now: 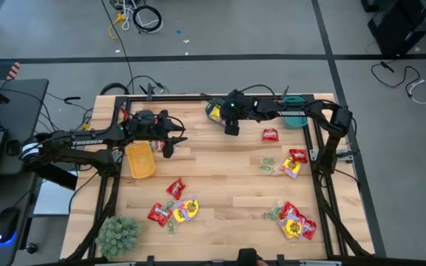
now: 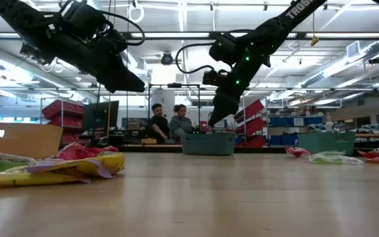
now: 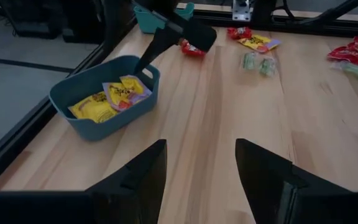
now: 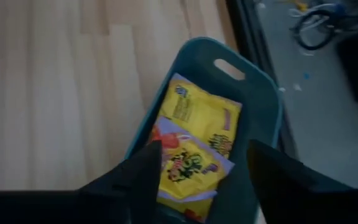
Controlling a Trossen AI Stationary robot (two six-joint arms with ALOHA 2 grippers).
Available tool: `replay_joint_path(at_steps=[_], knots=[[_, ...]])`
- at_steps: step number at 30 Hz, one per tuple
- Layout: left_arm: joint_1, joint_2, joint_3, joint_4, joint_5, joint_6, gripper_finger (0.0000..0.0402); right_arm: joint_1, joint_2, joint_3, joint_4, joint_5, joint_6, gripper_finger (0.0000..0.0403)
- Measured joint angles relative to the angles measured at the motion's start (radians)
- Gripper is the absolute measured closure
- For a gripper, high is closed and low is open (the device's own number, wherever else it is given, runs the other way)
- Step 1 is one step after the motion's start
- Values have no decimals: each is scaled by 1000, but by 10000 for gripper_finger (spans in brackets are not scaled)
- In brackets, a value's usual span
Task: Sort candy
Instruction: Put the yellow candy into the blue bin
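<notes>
Left arm reaches in from the left side, elbow raised, forearm sloping down across the rear-left part of the bench. Left gripper [image 1: 170,140] points toward the middle, raised off the surface, fingers [image 3: 138,177] spread wide apart with nothing between them.

Right arm comes from the right rear corner, bends at the elbow and stretches along the back edge toward the centre. Right gripper [image 1: 231,125] hangs tilted downward, lifted clear of the bench; fingers [image 4: 135,177] stand parted, gripping nothing.
</notes>
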State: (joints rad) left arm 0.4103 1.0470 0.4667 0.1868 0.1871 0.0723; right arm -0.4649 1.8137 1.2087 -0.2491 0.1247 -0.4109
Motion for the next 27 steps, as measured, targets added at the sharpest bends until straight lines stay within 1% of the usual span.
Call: replay_joint_path(at_steps=[2, 6, 7, 12, 16, 20, 23, 27], knots=[[0, 0, 0, -5, 8, 0, 209, -21, 0, 0, -15, -60, 6, 239], [0, 0, 0, -19, 24, 0, 219, -61, 0, 0, -64, -146, 45, 370], [0, 0, 0, -25, 25, 0, 224, -69, 0, 0, -67, -156, 52, 385], [0, 0, 0, -42, 26, 0, 246, -94, 0, 0, -67, -193, 102, 380], [0, 0, 0, -50, 27, 0, 262, -81, -33, 0, -78, -222, 106, 389], [0, 0, 0, -51, 57, 0, 281, -19, -131, 0, -109, -228, 112, 401], [-10, 0, 0, -76, 73, -2, 302, 52, -202, -5, -127, -246, 158, 401], [-48, 0, 0, -142, 68, 1, 335, 158, -256, -65, -125, -287, 224, 402]])
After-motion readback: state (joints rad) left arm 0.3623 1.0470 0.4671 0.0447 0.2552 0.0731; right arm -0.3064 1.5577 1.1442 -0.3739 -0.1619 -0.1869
